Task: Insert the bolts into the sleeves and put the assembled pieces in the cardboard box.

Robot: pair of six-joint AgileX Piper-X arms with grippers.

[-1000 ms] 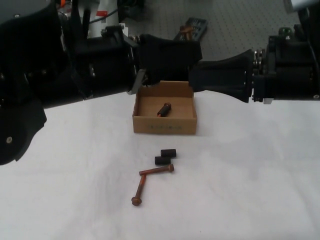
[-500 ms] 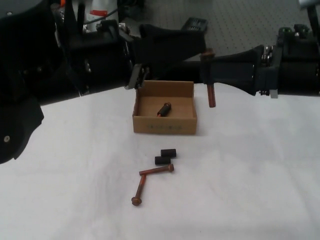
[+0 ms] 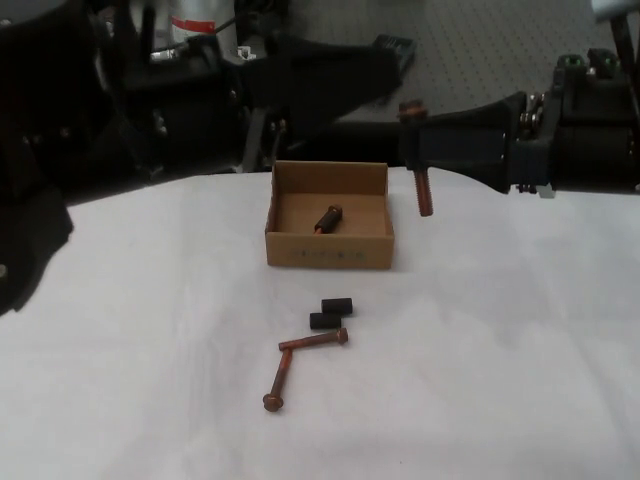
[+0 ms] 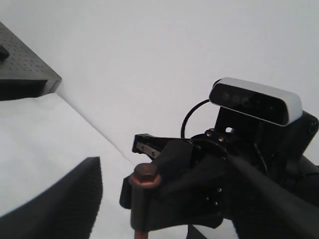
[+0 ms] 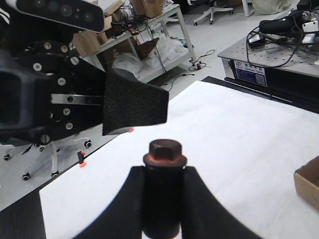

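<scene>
My right gripper (image 3: 420, 148) hangs just right of the cardboard box (image 3: 329, 253), shut on a black sleeve (image 5: 162, 201) with a rusty bolt (image 3: 423, 190) through it. The bolt's head (image 5: 165, 150) sits on top and its shaft sticks out below. My left gripper (image 3: 335, 80) is above and behind the box, open, with two black fingers (image 4: 60, 199) in the left wrist view. One assembled piece (image 3: 328, 217) lies in the box. Two loose sleeves (image 3: 331, 313) and two bolts (image 3: 313, 340) (image 3: 277, 381) lie on the white cloth in front.
The white cloth (image 3: 500, 350) covers the bench, with free room on both sides of the loose parts. A perforated metal board (image 3: 480, 50) lies behind the cloth. Both arms hang dark and bulky over the back edge.
My left gripper has drawn back up and to the left, away from the right gripper. The bolt in the right gripper now stands uncovered beside the box.
</scene>
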